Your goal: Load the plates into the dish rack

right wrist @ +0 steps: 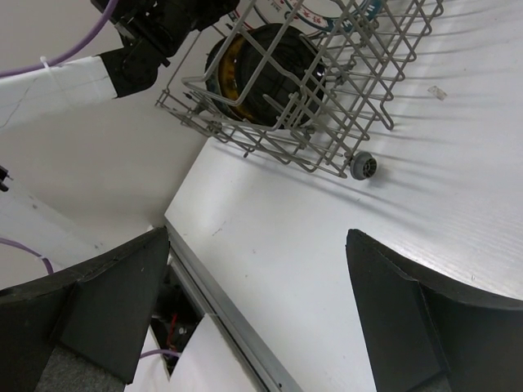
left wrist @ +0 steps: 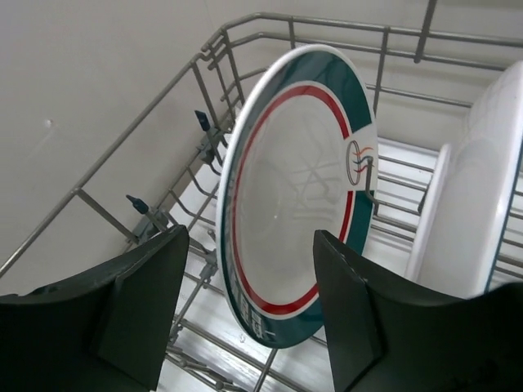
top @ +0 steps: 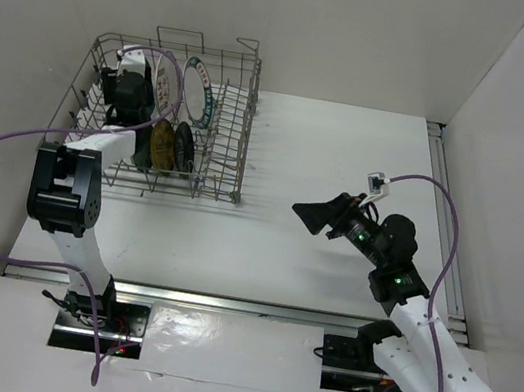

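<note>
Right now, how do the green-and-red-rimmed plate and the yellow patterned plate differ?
The green-and-red-rimmed plate is larger and white-centred; the yellow patterned plate is smaller and yellow. The green-and-red-rimmed plate stands farther back, the yellow patterned plate in the near row. Both stand on edge in the dish rack.

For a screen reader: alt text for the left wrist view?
A white plate with a green and red rim stands on edge in the wire dish rack, beyond the open left gripper. A second white plate stands to its right.
</note>
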Robot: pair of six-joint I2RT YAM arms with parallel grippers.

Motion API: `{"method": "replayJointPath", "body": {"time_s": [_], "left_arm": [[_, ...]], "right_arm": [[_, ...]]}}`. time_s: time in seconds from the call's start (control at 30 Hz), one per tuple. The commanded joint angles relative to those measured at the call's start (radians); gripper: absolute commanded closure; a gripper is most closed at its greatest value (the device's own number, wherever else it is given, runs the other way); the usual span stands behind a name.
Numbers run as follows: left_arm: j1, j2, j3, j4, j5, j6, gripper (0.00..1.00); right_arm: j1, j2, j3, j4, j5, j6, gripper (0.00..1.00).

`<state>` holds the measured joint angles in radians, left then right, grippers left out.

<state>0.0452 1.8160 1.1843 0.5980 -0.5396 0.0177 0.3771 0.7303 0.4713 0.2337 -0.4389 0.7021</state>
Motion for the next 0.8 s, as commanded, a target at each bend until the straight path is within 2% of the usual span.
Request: {"method": "replayJointPath", "body": {"time_s": [0.0, 0.03, 0.13, 0.2, 0.27, 0.33, 0.37, 0.43, 0.53, 0.57, 0.63, 0.77], "left_arm": [[0.007, -0.052, 0.049, 0.048, -0.06, -0.018, 0.24], [0.007, -0.061, 0.067, 0.048, -0.1, -0.007, 0.19], [0.007, -0.118, 0.127, 0.008, -0.195, 0.002, 0.15], [0.007, -0.153, 0.168, -0.054, -0.273, -0.011, 0.0], [0.007, -0.225, 0.245, -0.15, -0.321, -0.066, 0.0], [0.007, -0.288, 0.296, -0.362, -0.321, -0.146, 0.0], [0.007, -0.361, 0.345, -0.45, -0.281, -0.242, 0.0], [0.007, -0.44, 0.37, -0.599, -0.212, -0.332, 0.0], [0.007, -0.592, 0.319, -0.708, -0.07, -0.407, 0.0], [0.007, -0.624, 0.319, -0.793, -0.03, -0.441, 0.0], [0.007, -0.712, 0.299, -0.88, 0.091, -0.464, 0.0], [-0.018, -0.93, 0.123, -0.995, 0.297, -0.516, 0.0]], "right_arm": [[0.005, 0.004, 0.006, 0.036, -0.021, -0.01, 0.04], [0.005, 0.004, 0.015, 0.036, -0.021, -0.01, 0.04], [0.005, 0.004, 0.015, 0.036, -0.03, -0.01, 0.04], [0.005, 0.004, 0.015, 0.045, -0.031, -0.01, 0.04], [0.005, 0.004, 0.033, 0.033, -0.017, -0.029, 0.04], [0.005, 0.017, 0.067, -0.037, 0.018, -0.07, 0.03], [0.005, 0.026, 0.09, -0.077, 0.073, -0.135, 0.0], [0.005, 0.07, 0.194, -0.222, 0.142, -0.212, 0.0], [0.014, 0.157, 0.366, -0.417, 0.262, -0.329, 0.0], [0.014, 0.173, 0.403, -0.457, 0.314, -0.369, 0.0], [0.023, 0.184, 0.487, -0.545, 0.363, -0.395, 0.0], [0.057, 0.129, 0.547, -0.62, 0.486, -0.395, 0.0]]}}
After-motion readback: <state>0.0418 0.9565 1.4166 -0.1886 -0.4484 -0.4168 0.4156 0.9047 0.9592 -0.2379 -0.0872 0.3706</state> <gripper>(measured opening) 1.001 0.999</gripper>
